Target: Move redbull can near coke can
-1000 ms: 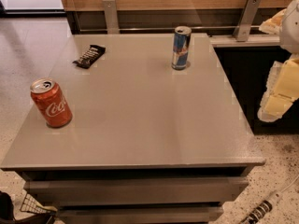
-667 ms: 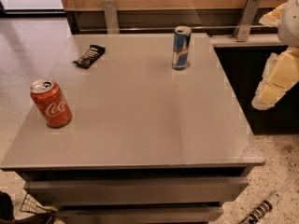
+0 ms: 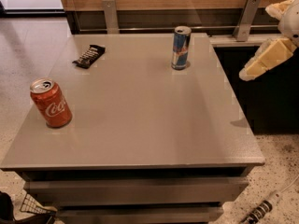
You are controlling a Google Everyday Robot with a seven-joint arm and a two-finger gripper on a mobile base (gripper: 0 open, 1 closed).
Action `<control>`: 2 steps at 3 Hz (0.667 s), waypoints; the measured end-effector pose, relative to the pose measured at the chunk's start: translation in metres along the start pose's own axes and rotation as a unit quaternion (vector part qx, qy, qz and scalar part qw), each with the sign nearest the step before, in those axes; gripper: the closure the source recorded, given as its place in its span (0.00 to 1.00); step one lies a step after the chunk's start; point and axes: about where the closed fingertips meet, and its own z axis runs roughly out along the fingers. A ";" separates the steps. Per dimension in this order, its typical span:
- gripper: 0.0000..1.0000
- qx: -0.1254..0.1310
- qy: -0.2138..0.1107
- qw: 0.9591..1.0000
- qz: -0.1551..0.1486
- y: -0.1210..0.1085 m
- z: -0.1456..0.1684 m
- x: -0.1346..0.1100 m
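The redbull can [image 3: 181, 48], slim, blue and silver, stands upright at the far right part of the grey table [image 3: 140, 125]. The coke can [image 3: 50, 103], red with white script, stands upright near the table's left edge, far from the redbull can. My gripper [image 3: 256, 43] hangs in the air past the table's right edge, to the right of the redbull can and apart from it. Its cream fingers [image 3: 266, 57] stand apart and hold nothing. Part of the gripper is cut off by the right edge of the view.
A dark snack bar [image 3: 88, 56] lies at the far left of the table. A wooden wall with metal brackets [image 3: 246, 17] runs behind the table. A dark cabinet [image 3: 271, 106] stands to the right. Speckled floor surrounds the table.
My gripper has moved a little left, closer to the table's right edge. The cans and the snack bar have not moved.
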 end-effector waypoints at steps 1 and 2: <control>0.00 0.025 -0.116 0.992 0.041 -0.035 0.039 -0.002; 0.00 0.020 -0.212 0.974 0.082 -0.046 0.073 -0.007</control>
